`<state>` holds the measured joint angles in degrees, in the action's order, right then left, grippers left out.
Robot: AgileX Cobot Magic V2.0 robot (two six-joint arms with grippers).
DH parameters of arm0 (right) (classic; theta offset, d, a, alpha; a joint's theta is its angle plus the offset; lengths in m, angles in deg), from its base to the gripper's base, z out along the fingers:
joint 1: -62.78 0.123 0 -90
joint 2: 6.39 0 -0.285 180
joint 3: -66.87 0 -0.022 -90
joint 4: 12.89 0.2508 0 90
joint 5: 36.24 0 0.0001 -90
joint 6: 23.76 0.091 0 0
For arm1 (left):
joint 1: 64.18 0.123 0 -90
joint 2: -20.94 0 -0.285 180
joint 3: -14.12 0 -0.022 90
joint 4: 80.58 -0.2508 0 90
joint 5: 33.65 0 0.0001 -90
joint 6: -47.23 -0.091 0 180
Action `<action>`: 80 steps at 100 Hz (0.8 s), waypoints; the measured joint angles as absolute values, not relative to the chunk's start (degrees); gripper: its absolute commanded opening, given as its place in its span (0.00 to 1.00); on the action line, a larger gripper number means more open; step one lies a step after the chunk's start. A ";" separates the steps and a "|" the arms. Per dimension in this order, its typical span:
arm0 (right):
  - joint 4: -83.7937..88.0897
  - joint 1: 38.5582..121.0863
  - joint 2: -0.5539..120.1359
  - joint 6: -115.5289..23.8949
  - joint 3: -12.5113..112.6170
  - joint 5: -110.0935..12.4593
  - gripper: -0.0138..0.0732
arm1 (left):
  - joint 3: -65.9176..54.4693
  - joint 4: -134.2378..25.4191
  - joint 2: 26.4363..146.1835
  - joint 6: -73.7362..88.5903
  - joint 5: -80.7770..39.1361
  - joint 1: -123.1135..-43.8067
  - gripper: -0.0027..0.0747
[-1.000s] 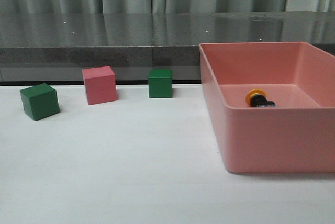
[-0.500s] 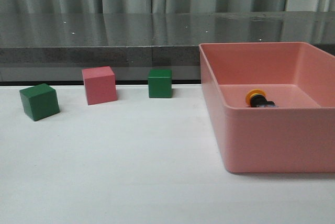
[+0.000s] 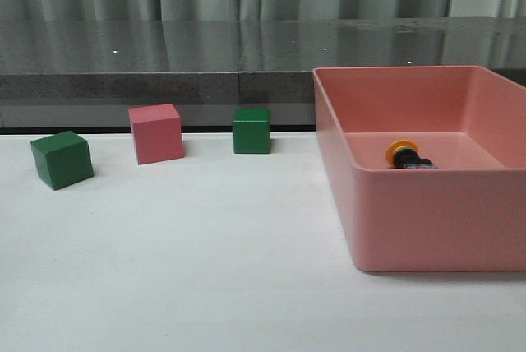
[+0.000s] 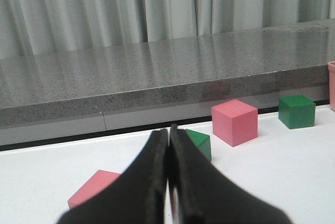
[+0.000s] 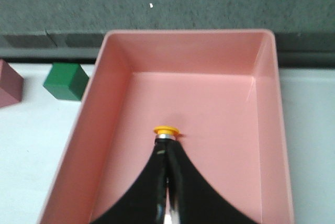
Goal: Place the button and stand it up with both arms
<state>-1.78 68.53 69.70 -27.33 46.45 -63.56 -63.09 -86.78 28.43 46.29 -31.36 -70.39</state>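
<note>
The button (image 3: 407, 155) lies on its side on the floor of the pink bin (image 3: 436, 220) at the right, yellow cap towards the left. In the right wrist view its yellow cap and silver collar (image 5: 166, 131) peek out just past my right gripper (image 5: 166, 148), which hangs over the bin, shut and holding nothing; the button's body is hidden behind the fingertips. My left gripper (image 4: 168, 132) is shut and empty over the white table, pointing at the cubes. Neither arm shows in the front view.
A green cube (image 3: 62, 159), a pink cube (image 3: 156, 133) and another green cube (image 3: 251, 130) stand along the table's far left side. The left wrist view shows one more pink block (image 4: 91, 187) close by. A grey ledge (image 3: 164, 81) runs behind the table.
</note>
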 measured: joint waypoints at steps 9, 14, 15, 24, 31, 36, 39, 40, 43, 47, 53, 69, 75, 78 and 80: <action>-1.78 68.65 77.60 -27.73 49.94 -66.19 0.53 | -63.09 -86.78 28.43 46.29 -31.36 -70.39 0.01; -1.78 68.79 81.47 -27.85 51.70 -67.66 0.65 | -63.09 -86.78 28.43 46.29 -31.36 -70.39 0.01; -1.78 68.97 82.54 -27.85 52.15 -68.04 0.71 | -63.09 -86.78 28.43 46.29 -31.36 -70.39 0.01; -1.78 70.15 88.81 -27.96 54.67 -69.25 0.85 | -63.09 -86.78 28.43 46.29 -31.36 -70.39 0.01; -1.78 71.38 93.01 -28.22 56.14 -69.34 0.86 | -63.09 -86.78 28.43 46.29 -31.36 -70.39 0.01; -1.78 72.20 95.61 -28.48 57.01 -69.01 0.86 | -63.09 -86.78 28.43 46.29 -31.36 -70.39 0.01; -1.78 72.59 96.95 -28.85 57.41 -68.77 0.86 | -63.09 -86.78 28.43 46.29 -31.36 -70.39 0.01; -1.78 72.70 97.27 -28.85 57.42 -68.52 0.86 | -63.09 -86.78 28.43 46.29 -31.36 -70.39 0.01; -1.78 73.14 98.77 -29.11 57.97 -68.21 0.86 | -63.09 -86.78 28.43 46.29 -31.36 -70.39 0.01; -1.78 73.49 100.08 -29.22 58.32 -67.72 0.86 | -63.09 -86.78 28.43 46.29 -31.36 -70.39 0.01; -1.78 73.77 102.01 -29.37 58.81 -67.16 0.86 | -63.09 -86.78 28.43 46.29 -31.36 -70.39 0.01; -1.78 73.80 105.50 -29.36 59.13 -65.43 0.86 | -63.09 -86.78 28.43 46.29 -31.36 -70.39 0.01; -1.78 73.80 106.52 -29.36 59.13 -64.79 0.86 | -63.09 -86.78 28.43 46.29 -31.36 -70.39 0.01; -1.78 73.80 107.20 -29.36 59.13 -64.73 0.86 | -63.09 -86.78 28.43 46.29 -31.36 -70.39 0.01; -1.78 73.80 107.64 -29.36 59.13 -64.68 0.86 | -63.09 -86.78 28.43 46.29 -31.36 -70.39 0.01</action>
<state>-1.78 73.80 107.64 -29.36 59.13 -64.68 -63.09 -86.78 28.43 46.29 -31.36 -70.39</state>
